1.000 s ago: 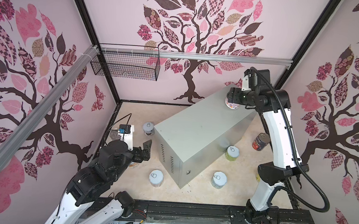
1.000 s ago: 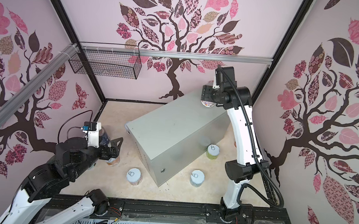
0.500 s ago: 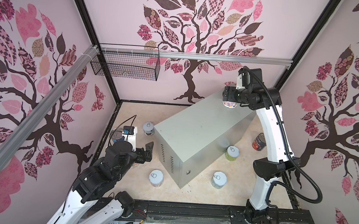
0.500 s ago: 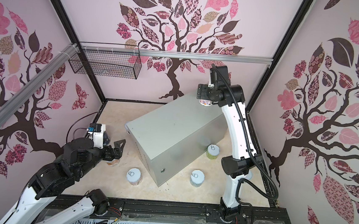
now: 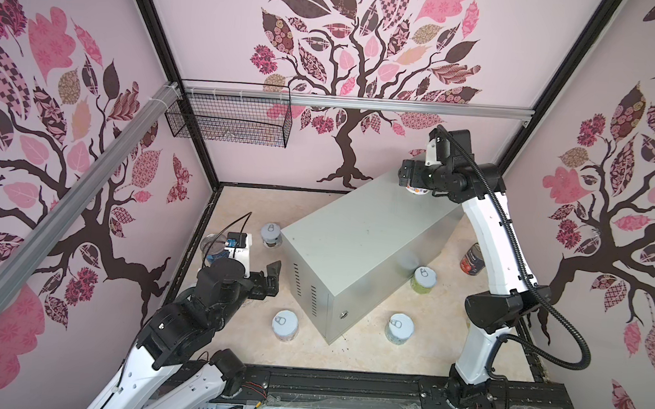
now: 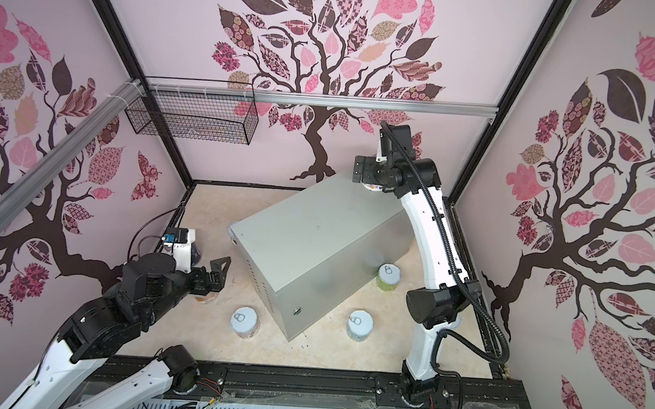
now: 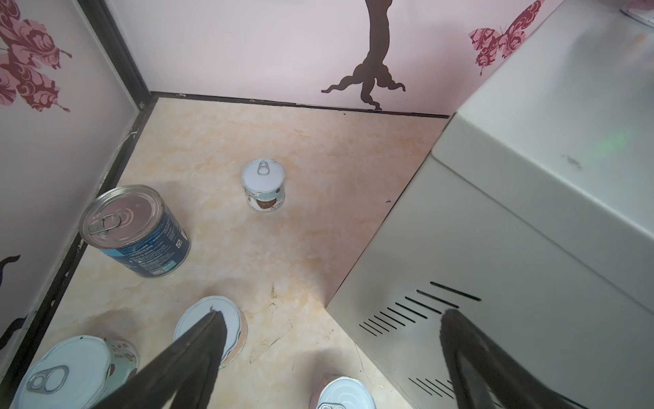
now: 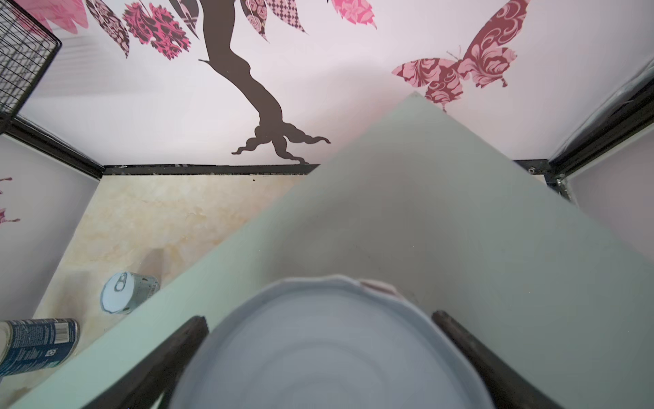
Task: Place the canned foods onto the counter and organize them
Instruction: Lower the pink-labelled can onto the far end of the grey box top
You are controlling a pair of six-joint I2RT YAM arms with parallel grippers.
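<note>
The right pincer [image 5: 415, 185], jaws parted around the can [image 8: 329, 354] at the table's [image 5: 355, 235] one-o'clock corner, should lift straight up without nudging it

We find the cell brightly and evenly lit from overhead, so the counter [image 5: 359, 232] casts only soft, faint shadows on the floor [image 5: 346, 354] at its foot and carries a dull sheen on its top. In both top views the wide lens keeps the walls and posts straight out to the edges. In the right wrist view the can [image 8: 329, 354] close to the lens is badly blurred, while the far wall stays sharp.
</note>
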